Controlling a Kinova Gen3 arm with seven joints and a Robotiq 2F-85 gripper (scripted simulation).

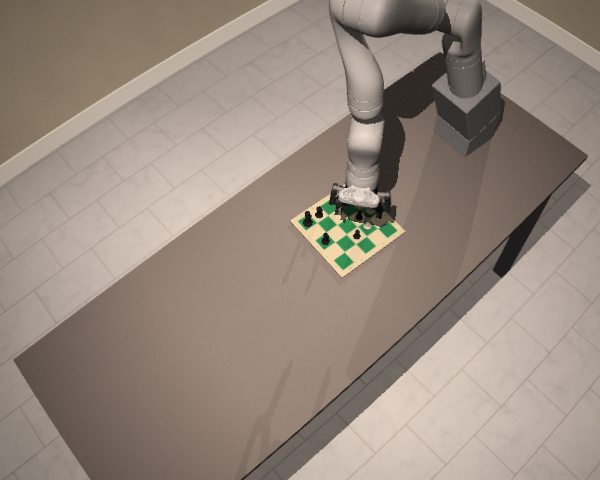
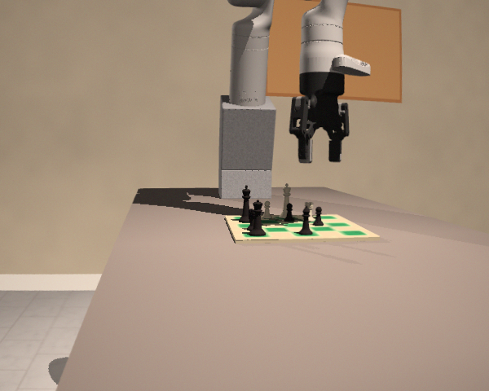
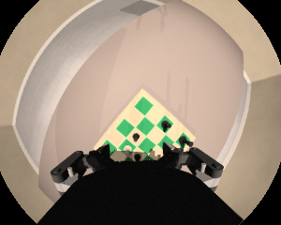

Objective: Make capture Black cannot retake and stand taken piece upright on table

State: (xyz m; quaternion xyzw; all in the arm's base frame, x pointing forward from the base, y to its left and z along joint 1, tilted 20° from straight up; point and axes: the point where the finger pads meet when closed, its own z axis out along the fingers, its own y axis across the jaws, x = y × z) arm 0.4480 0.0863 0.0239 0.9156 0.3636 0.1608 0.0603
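Note:
A small green and cream chessboard (image 1: 347,235) lies on the brown table and also shows in the exterior view (image 2: 300,230) and the wrist view (image 3: 146,130). Several black pieces stand on it, among them a tall black piece (image 2: 245,204) at the back left, another (image 2: 257,218) in front and a black pawn (image 2: 318,216) at the right. White pieces stand at the far side, among them a tall white one (image 2: 286,199) and a white pawn (image 1: 367,225). My gripper (image 2: 319,157) hangs open and empty, well above the board's far right part.
The arm's grey base block (image 1: 467,113) stands on the table behind the board. An orange panel (image 2: 375,50) hangs on the wall behind. The table edge (image 1: 409,330) runs well away from the board's near side.

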